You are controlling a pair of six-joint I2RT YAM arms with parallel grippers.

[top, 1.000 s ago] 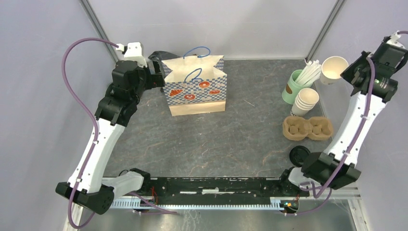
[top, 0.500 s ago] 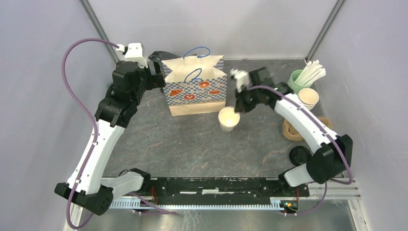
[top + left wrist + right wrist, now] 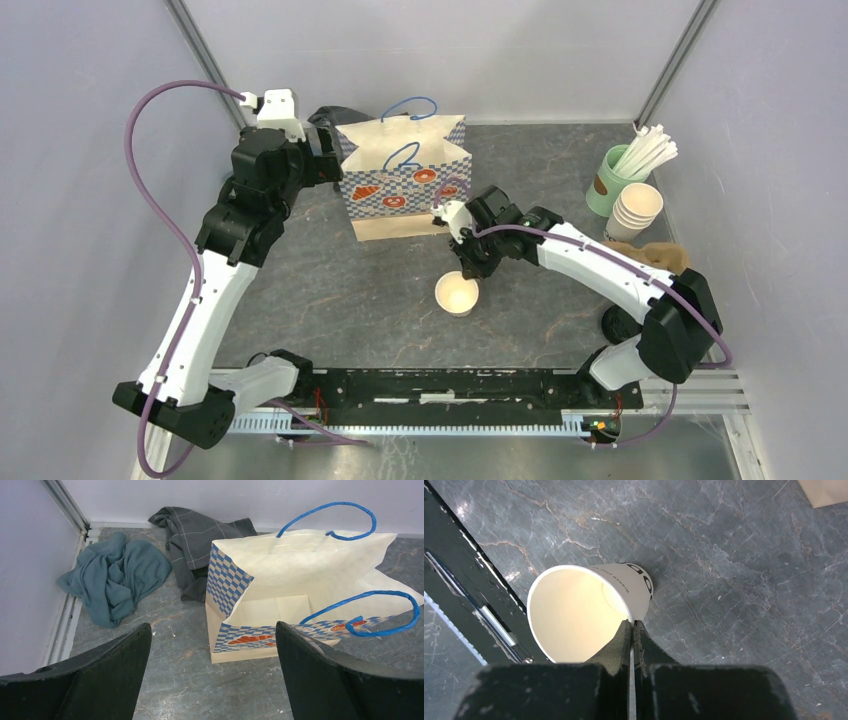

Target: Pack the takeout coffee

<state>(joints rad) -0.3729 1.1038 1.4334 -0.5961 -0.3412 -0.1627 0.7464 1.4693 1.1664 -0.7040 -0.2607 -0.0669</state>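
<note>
**Bare cup pinched at the lip, mid-worktop**

Top view: the right claw [image 3: 466,268] is clamped on the rim of a cream paper cup [image 3: 457,295]. The cup is mouth up with no lid on it. It sits near the middle of the grey, stone-veined worktop [image 3: 340,300], in front of the checked paper bag [image 3: 405,190]. The left claw [image 3: 325,162] hangs just beside the bag's left end. At the far right are a stack of cups [image 3: 637,208] and a green cup of straws [image 3: 615,170].

Left wrist view: the left claw [image 3: 212,680] has its black fingers spread wide, with nothing between them. The bag [image 3: 300,565] stands open with a plain cream lining, a flat bottom and blue cord handles. A crumpled teal cloth [image 3: 117,575] and a grey cloth [image 3: 200,535] lie behind it.

Right wrist view: the right claw [image 3: 632,628] has its fingers together on the cup's [image 3: 574,610] thin wall, one inside and one outside. The cup is smooth, with a rolled lip and black print on its side. I cannot tell whether its base touches the worktop.

Empty, the cup should be very light and easy to crush. The rolled lip looks like its stiffest part, so a gentle pinch there suits it.
</note>
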